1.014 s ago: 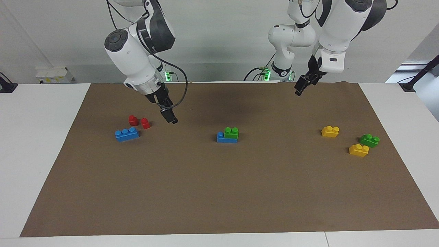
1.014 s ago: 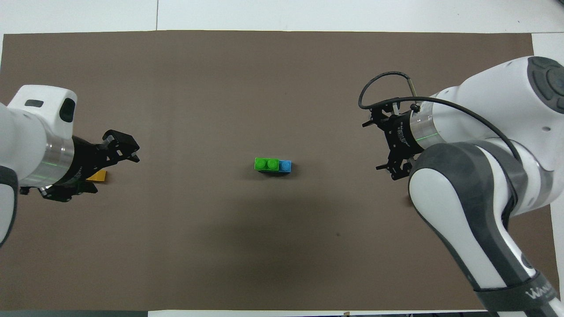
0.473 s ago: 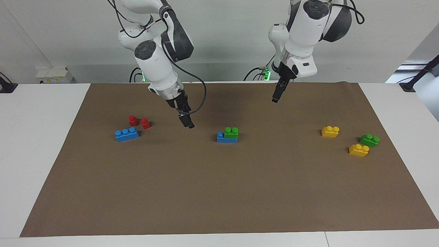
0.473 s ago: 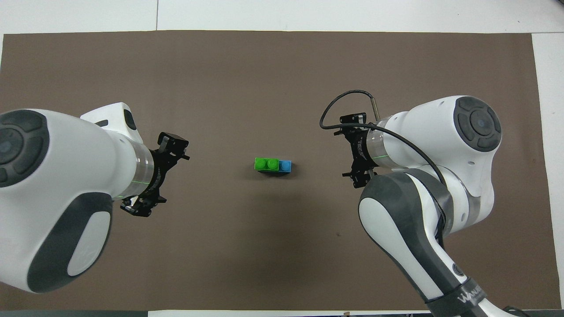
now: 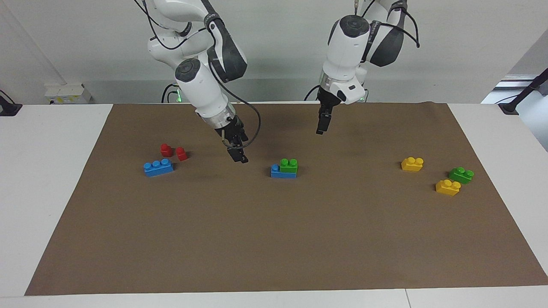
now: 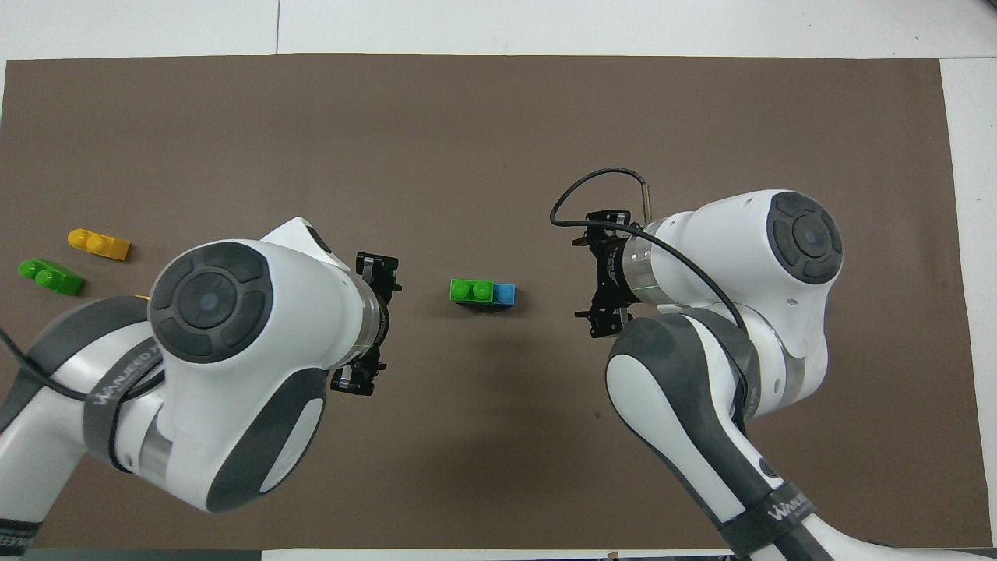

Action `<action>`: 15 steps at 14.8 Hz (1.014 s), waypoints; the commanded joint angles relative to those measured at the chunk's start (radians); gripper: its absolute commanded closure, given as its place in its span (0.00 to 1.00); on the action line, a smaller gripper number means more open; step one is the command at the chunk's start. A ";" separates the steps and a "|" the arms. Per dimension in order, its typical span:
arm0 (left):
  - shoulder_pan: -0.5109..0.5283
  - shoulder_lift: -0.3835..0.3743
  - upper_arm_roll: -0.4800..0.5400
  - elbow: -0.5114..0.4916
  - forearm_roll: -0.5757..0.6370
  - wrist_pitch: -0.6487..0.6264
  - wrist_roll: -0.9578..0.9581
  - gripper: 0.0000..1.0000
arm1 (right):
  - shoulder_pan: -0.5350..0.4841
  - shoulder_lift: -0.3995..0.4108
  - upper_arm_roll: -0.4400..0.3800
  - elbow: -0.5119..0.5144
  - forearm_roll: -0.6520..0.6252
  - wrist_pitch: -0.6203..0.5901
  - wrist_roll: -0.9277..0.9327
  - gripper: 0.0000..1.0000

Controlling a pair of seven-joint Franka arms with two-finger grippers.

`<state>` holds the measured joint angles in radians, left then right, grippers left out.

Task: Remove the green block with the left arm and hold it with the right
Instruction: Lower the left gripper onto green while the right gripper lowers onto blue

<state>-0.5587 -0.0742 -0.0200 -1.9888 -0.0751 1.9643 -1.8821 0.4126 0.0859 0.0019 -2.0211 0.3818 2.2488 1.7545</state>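
Plainly, the green block (image 5: 289, 165) sits pressed onto a blue brick (image 5: 277, 172) mid-desk, with the left end effector (image 5: 322, 125) and right end effector (image 5: 238, 155) hanging over the mat to either side, both open and empty. It looks light, rigid, slick plastic; best pinched across its flat sides while the blue brick is pinned.
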 commanded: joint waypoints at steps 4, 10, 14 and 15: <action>-0.056 0.102 0.017 -0.008 -0.020 0.151 -0.205 0.00 | 0.025 0.035 -0.002 -0.044 0.025 0.061 -0.088 0.00; -0.084 0.175 0.018 -0.004 -0.018 0.231 -0.279 0.00 | 0.047 0.124 0.000 -0.031 0.098 0.159 -0.185 0.00; -0.081 0.192 0.018 -0.004 -0.014 0.277 -0.327 0.00 | 0.054 0.192 0.000 0.016 0.132 0.186 -0.187 0.00; -0.079 0.203 0.022 -0.004 -0.014 0.289 -0.331 0.00 | 0.067 0.201 0.000 0.018 0.134 0.195 -0.187 0.00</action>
<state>-0.6239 0.1154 -0.0164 -1.9895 -0.0764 2.2170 -2.1913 0.4666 0.2535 0.0028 -2.0324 0.4864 2.4254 1.5983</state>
